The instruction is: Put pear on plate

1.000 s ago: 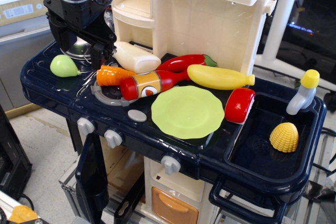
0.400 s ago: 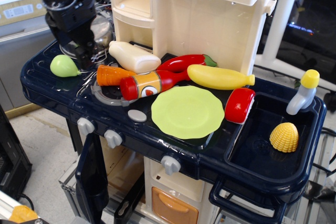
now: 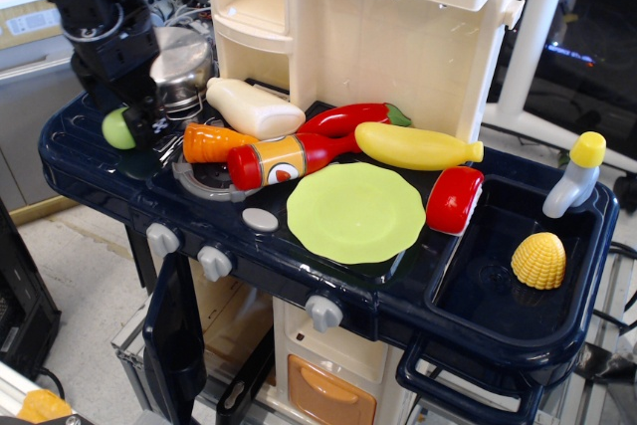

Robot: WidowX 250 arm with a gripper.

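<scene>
**Hovering over pear, far left of toy kitchen**

Gripper [image 3: 137, 124] low at far-left end of dark blue counter [image 3: 100, 178], black arm coming in from top-left corner. Claw sits right over the pear [image 3: 116, 128]; only a pale-green sliver shows at claw's left side, rest hidden behind black fingers. Can't tell if jaws are spread or closed on it, view blocked by wrist body.

Pear still on counter surface as far as visible, well apart from plate [image 3: 355, 212]. Plate lime green, flat on counter mid-front, nothing on it.

Betw. pear and plate: orange carrot [image 3: 213, 141] just right of gripper, red/yellow ketchup bottle [image 3: 284, 158] lying on its side touching carrot, white bottle [image 3: 255, 108] behind them. Steel pot [image 3: 181, 64] behind gripper. Red chili [image 3: 348, 118] and yellow banana [image 3: 414, 146] lie behind plate; banana's edge near plate's back rim. Red-and-white round piece [image 3: 455, 198] just right of plate, at sink edge.

Sink [image 3: 478, 291] on right holds yellow corn [image 3: 538, 260]; toy faucet w/ yellow top stands at its back rim.
</scene>
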